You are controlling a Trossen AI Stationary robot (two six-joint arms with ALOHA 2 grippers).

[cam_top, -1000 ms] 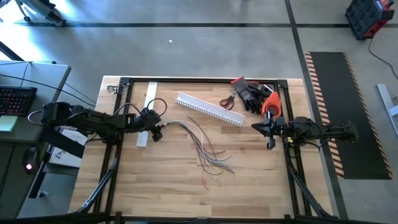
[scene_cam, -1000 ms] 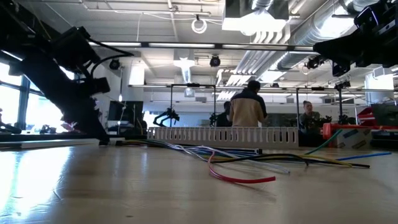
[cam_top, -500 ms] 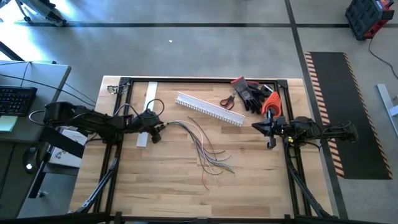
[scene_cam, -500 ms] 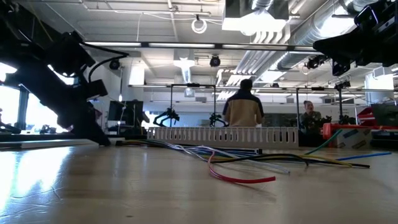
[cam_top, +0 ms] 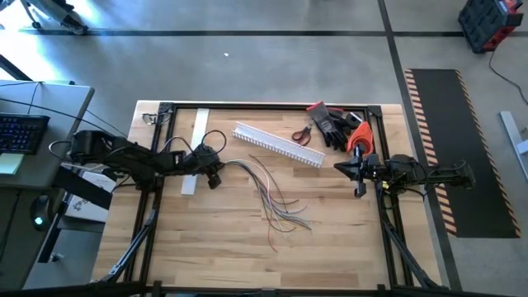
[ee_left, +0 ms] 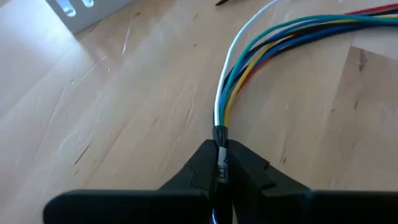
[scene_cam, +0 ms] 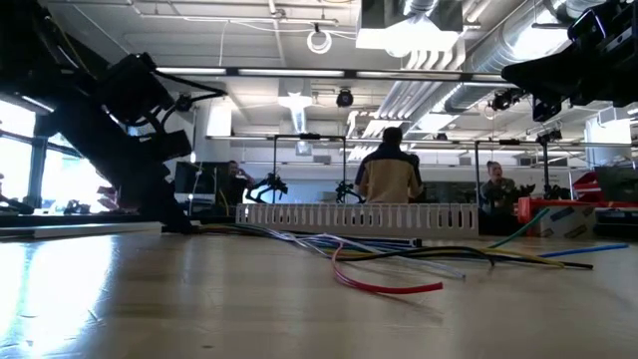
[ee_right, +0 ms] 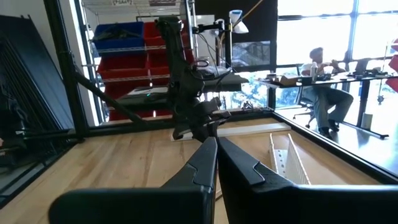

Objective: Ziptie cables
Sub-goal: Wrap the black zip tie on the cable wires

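Jaws of the left gripper (ee_left: 219,167) are pinching the bound end of the cables (cam_top: 268,191), their dark tips meeting on the black-wrapped stub where white, blue, yellow and red strands are leaving together. From that grip, at the table's left-centre, the thin flexible wires are curving across the pale, grained wooden table (cam_top: 214,239) and splaying toward its middle, loose ends lying apart. Just beside the left arm, a flat white strip (cam_top: 195,148) is lying on the boards. Beyond the bundle, the long white comb-toothed duct (cam_top: 278,144) is sitting slantwise, with red-handled scissors (cam_top: 302,134) and dark gloves (cam_top: 335,126) near the far edge. The right gripper (cam_top: 339,167) is hanging above the right side, well apart from the wires, its jaws pressed together on nothing. Bare wood is lying open along the near edge.
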